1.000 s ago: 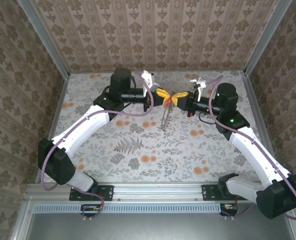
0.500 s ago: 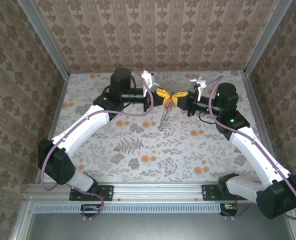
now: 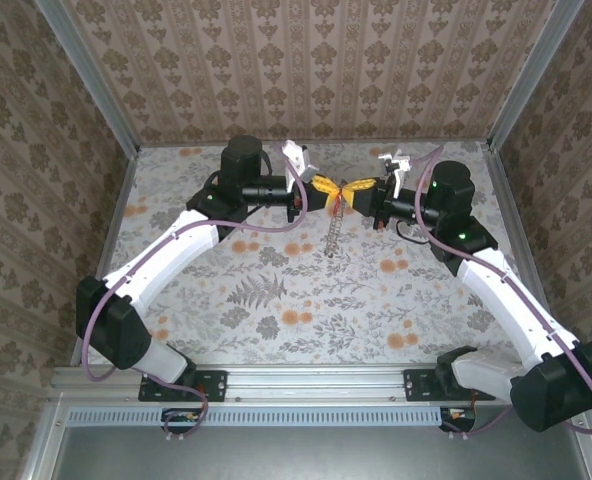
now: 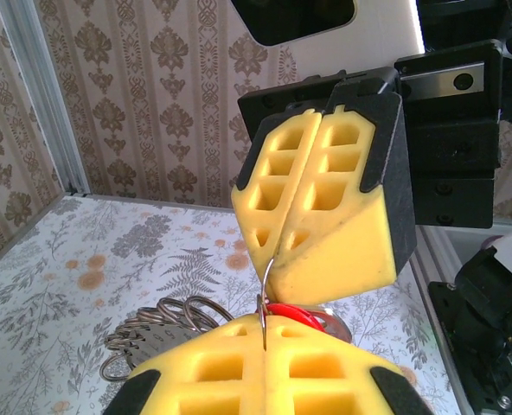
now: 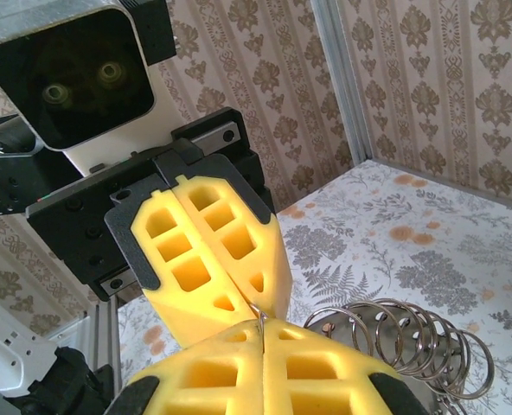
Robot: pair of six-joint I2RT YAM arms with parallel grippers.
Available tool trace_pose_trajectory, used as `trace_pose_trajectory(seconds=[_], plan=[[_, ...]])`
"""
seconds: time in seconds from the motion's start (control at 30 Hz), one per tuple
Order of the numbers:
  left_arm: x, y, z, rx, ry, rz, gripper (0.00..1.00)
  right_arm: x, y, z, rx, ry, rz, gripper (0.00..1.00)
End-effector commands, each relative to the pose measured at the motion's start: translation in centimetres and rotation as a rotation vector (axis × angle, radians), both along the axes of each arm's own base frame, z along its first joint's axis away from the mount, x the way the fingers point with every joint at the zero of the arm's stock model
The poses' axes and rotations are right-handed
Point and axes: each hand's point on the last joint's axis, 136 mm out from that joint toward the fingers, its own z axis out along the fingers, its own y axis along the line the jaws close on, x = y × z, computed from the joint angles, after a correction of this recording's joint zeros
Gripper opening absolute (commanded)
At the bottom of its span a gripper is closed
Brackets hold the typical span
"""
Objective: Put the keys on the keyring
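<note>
Yellow foam met yellow foam in the overhead view: the left gripper (image 3: 326, 187) and the right gripper (image 3: 357, 188) stood tip to tip above the far middle of the floral table (image 3: 276, 290); from their meeting point the keyring (image 3: 331, 232) hung as a thin silvery strand toward the surface; whether its lower end touched down I could not tell from up there, and the key was too small for me to pick out. From the left wrist camera, the left gripper (image 4: 265, 339) had its pads pressed flat together, and the right gripper (image 4: 273, 255) opposite was just as tightly closed; a fine wire ran from one seam straight to the other, and I judged it a strand of the keyring (image 4: 165, 322), whose silvery coils bunched just behind my near pads; the key (image 4: 295, 313) showed as a bright red sliver tucked against the far edge of those pads, right beside the wire. From the right wrist camera, the right gripper (image 5: 263, 346) and the left gripper (image 5: 254, 303) pinched that wire between closed pads, with the keyring (image 5: 407, 341) fanned out in loops to one side. By my reading the job was midway: ring held up and taut between both grippers, key right at it; whether the key was already threaded I could not tell, and seating it fully on the coil looked to be what was left.
</note>
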Motion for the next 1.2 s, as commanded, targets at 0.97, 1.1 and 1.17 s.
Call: trace_pose_trajectory(seconds=[0.97, 1.1, 1.17], plan=[[-2.0, 0.5, 4.1, -0.107, -0.115, -0.039, 0.00, 1.2, -2.7, -1.4, -0.070, 0.059, -0.048, 0.00], [-2.0, 0.5, 4.1, -0.106, -0.112, -0.045, 0.00, 1.4, -3.0, -0.4, -0.051, 0.049, -0.036, 0.00], [-2.1, 0.4, 4.1, -0.108, -0.112, -0.052, 0.00, 1.2, -2.6, -0.1, -0.039, 0.054, -0.005, 0.00]])
